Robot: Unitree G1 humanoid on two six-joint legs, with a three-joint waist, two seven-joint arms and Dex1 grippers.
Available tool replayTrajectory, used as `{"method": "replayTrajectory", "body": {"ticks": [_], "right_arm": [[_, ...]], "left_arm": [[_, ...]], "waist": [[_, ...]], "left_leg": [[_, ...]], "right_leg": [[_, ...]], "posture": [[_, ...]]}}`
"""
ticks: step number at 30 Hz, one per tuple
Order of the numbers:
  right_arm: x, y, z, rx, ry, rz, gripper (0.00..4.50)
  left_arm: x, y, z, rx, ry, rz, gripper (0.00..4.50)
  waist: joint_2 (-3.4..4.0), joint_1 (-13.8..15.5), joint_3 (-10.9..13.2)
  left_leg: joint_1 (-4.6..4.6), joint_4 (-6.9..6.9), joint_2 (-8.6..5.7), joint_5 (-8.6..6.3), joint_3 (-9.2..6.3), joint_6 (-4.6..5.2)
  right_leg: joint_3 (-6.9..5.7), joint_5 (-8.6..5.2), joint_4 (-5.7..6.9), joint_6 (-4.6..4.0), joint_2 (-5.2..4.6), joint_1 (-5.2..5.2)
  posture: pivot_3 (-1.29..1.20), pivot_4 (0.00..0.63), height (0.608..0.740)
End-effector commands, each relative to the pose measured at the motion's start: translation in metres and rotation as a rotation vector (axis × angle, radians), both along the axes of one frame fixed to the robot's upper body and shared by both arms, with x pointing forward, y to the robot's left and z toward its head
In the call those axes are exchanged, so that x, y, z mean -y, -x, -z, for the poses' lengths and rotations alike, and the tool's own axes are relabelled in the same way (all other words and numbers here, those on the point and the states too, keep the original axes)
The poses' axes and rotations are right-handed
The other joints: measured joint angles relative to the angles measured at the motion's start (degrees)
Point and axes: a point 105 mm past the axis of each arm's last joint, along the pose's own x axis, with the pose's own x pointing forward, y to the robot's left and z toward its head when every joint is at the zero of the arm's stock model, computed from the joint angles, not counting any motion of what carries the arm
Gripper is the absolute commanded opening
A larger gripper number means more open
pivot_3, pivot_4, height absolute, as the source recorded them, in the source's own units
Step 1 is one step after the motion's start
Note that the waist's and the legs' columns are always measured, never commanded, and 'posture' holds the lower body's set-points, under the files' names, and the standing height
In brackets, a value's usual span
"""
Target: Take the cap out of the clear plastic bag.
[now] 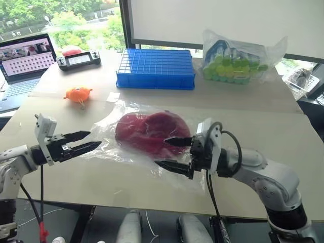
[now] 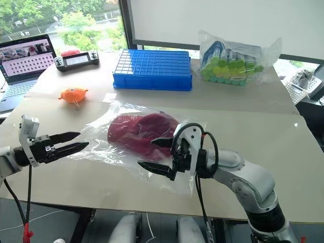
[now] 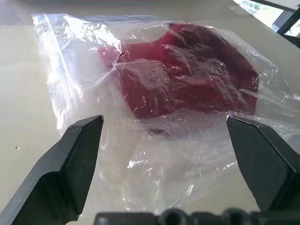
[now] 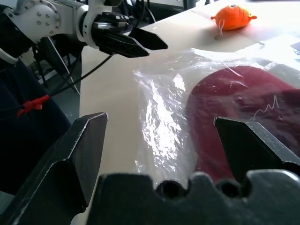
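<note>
The dark red cap (image 1: 152, 132) lies inside the clear plastic bag (image 1: 112, 150), flat on the middle of the table. My left gripper (image 1: 93, 140) is open and hovers level just off the bag's left edge, pointing at it with nothing between its fingers. In the left wrist view the cap (image 3: 187, 79) shows through the wrinkled bag (image 3: 79, 70) ahead of the open left gripper (image 3: 171, 140). My right gripper (image 1: 161, 152) is open over the bag's near right part, fingertips beside the cap and pointing left. The right wrist view shows the cap (image 4: 234, 108) and the left gripper (image 4: 150, 47).
A blue crate (image 1: 155, 68) and a bulging bag of green and blue items (image 1: 235, 58) stand at the back. An orange toy (image 1: 77, 94) lies behind the bag on the left. A laptop (image 1: 25, 61) and a controller (image 1: 78, 59) sit far left.
</note>
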Motion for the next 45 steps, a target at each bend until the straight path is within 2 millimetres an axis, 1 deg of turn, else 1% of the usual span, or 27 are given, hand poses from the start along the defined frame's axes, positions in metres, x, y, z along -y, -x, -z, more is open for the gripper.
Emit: {"method": "replayTrajectory", "body": {"ticks": [1, 5, 9, 12, 16, 18, 22, 25, 27, 29, 31, 33, 35, 38, 40, 42, 44, 45], "right_arm": [[0.002, -0.004, -0.014, 0.080, -0.023, 0.012, 4.43], [0.004, -0.006, -0.017, 0.095, -0.017, 0.025, 4.43], [0.012, -0.009, -0.017, 0.089, 0.005, 0.059, 4.43], [0.020, -0.018, -0.017, 0.107, 0.044, 0.094, 4.43], [0.025, -0.027, -0.024, 0.123, 0.046, 0.118, 4.43], [0.028, -0.032, -0.027, 0.131, 0.045, 0.140, 4.43], [0.035, -0.037, -0.029, 0.125, 0.040, 0.181, 4.43], [0.048, -0.042, -0.030, 0.132, 0.062, 0.209, 4.43], [0.055, -0.047, -0.031, 0.135, 0.072, 0.234, 4.43], [0.064, -0.062, -0.038, 0.142, 0.060, 0.275, 4.43], [0.067, -0.080, -0.041, 0.153, 0.062, 0.304, 4.43], [0.063, -0.099, -0.039, 0.142, 0.070, 0.316, 4.43], [0.056, -0.111, -0.033, 0.105, 0.067, 0.303, 4.43], [0.045, -0.124, -0.019, 0.030, 0.071, 0.270, 4.43], [0.036, -0.128, -0.010, -0.032, 0.077, 0.241, 4.43], [0.030, -0.126, -0.007, -0.062, 0.099, 0.200, 4.43], [0.026, -0.117, -0.008, -0.040, 0.133, 0.146, 4.43], [0.019, -0.101, -0.020, -0.002, 0.127, 0.077, 4.43]], "left_arm": [[0.006, -0.003, -0.012, 0.066, 0.002, 0.020, 4.50], [0.010, -0.006, -0.014, 0.069, 0.014, 0.035, 4.50], [0.019, -0.012, -0.010, 0.044, 0.051, 0.073, 4.50], [0.027, -0.015, -0.005, 0.036, 0.036, 0.121, 4.50], [0.032, -0.020, -0.008, 0.039, 0.051, 0.163, 4.50], [0.035, -0.023, -0.006, 0.044, 0.024, 0.185, 4.50], [0.038, -0.035, -0.009, 0.111, -0.025, 0.134, 4.50], [0.052, -0.021, -0.012, 0.129, -0.039, 0.183, 4.50], [0.053, -0.017, -0.012, 0.124, -0.036, 0.182, 4.50], [0.056, -0.012, -0.006, 0.112, -0.032, 0.175, 4.50], [0.060, -0.006, 0.001, 0.099, -0.041, 0.185, 4.50], [0.062, 0.000, 0.002, 0.091, -0.034, 0.196, 4.50], [0.063, 0.002, 0.002, 0.092, -0.021, 0.189, 4.50], [0.063, 0.006, 0.003, 0.093, -0.019, 0.178, 4.50], [0.062, 0.010, 0.003, 0.089, -0.007, 0.167, 4.50], [0.061, 0.013, 0.003, 0.089, -0.005, 0.158, 4.50], [0.058, 0.015, 0.003, 0.091, -0.010, 0.139, 4.50], [0.056, 0.016, 0.000, 0.094, -0.002, 0.123, 4.50]], "waist": [[0.00, -0.04, 0.00], [0.00, -0.22, 0.00], [0.00, -0.24, 0.00], [0.00, -0.16, 0.00], [-0.02, -0.27, 0.01], [-0.02, -0.33, 0.01], [-0.02, -0.28, 0.01], [-0.02, -0.27, 0.01], [-0.02, -0.34, 0.01], [-0.02, -0.38, 0.01], [-0.01, -0.66, 0.01], [-0.01, -0.92, 0.01], [-0.02, -0.95, 0.01], [-0.02, -0.90, 0.01], [-0.01, -0.81, 0.02], [0.01, -0.64, 0.03], [0.01, -0.40, 0.03], [0.03, -0.22, 0.04]], "left_leg": [[0.00, -0.01, 0.00, 0.00, 0.00, 0.00], [0.00, -0.05, 0.01, 0.00, -0.02, 0.00], [0.00, -0.03, 0.00, 0.00, -0.01, 0.00], [0.00, -0.02, 0.00, 0.00, -0.01, 0.00], [-0.01, -0.02, 0.00, 0.00, -0.02, 0.00], [0.00, -0.02, 0.01, 0.00, -0.02, 0.00], [-0.02, -0.03, -0.01, 0.00, -0.01, 0.00], [-0.03, -0.01, -0.01, 0.00, -0.01, 0.00], [-0.03, -0.01, -0.01, 0.00, 0.00, 0.00], [-0.02, -0.01, 0.00, 0.00, -0.01, 0.01], [0.03, 0.00, 0.00, 0.00, 0.03, 0.01], [0.06, 0.01, 0.01, 0.01, 0.06, 0.01], [0.07, -0.02, 0.00, 0.01, 0.05, 0.01], [0.05, -0.08, 0.00, 0.00, 0.04, 0.01], [0.02, -0.07, -0.01, 0.00, 0.05, 0.01], [0.01, -0.06, -0.02, 0.00, 0.05, 0.01], [0.01, -0.05, -0.01, 0.00, 0.03, 0.01], [0.01, -0.05, -0.01, 0.00, 0.02, 0.01]], "right_leg": [[0.00, 0.00, 0.00, 0.00, 0.01, -0.01], [0.00, 0.00, 0.01, -0.01, 0.02, -0.03], [0.00, 0.00, 0.01, -0.01, 0.02, -0.02], [0.00, 0.00, 0.02, -0.01, 0.02, -0.01], [0.00, 0.01, 0.03, -0.01, 0.02, -0.03], [0.00, 0.01, 0.04, -0.01, 0.05, -0.03], [0.01, 0.00, 0.03, -0.01, 0.03, -0.03], [0.01, 0.01, 0.03, -0.01, 0.02, -0.02], [0.02, 0.01, 0.03, -0.01, 0.01, -0.02], [0.02, 0.01, 0.05, -0.02, 0.02, -0.02], [0.07, 0.02, 0.08, -0.02, 0.03, -0.02], [0.11, 0.02, 0.09, -0.02, 0.04, -0.02], [0.10, 0.02, 0.09, -0.03, 0.05, -0.02], [0.08, 0.02, 0.07, -0.03, 0.04, -0.03], [0.09, 0.03, 0.05, -0.04, 0.02, -0.03], [0.09, 0.03, 0.05, -0.04, 0.01, -0.04], [0.08, 0.03, 0.07, -0.04, 0.01, -0.05], [0.06, 0.03, 0.07, -0.04, 0.01, -0.05]], "posture": [[0.00, 0.150, 0.729], [0.00, 0.150, 0.729], [0.00, 0.150, 0.729], [0.00, 0.150, 0.729], [0.00, 0.150, 0.729], [0.00, 0.150, 0.729], [0.00, 0.150, 0.729], [0.00, 0.150, 0.729], [0.00, 0.150, 0.729], [0.00, 0.150, 0.729], [0.00, 0.150, 0.729], [0.00, 0.150, 0.729], [0.00, 0.150, 0.729], [0.00, 0.150, 0.729], [0.00, 0.150, 0.729], [0.00, 0.150, 0.729], [0.00, 0.150, 0.729], [0.00, 0.150, 0.729]]}}
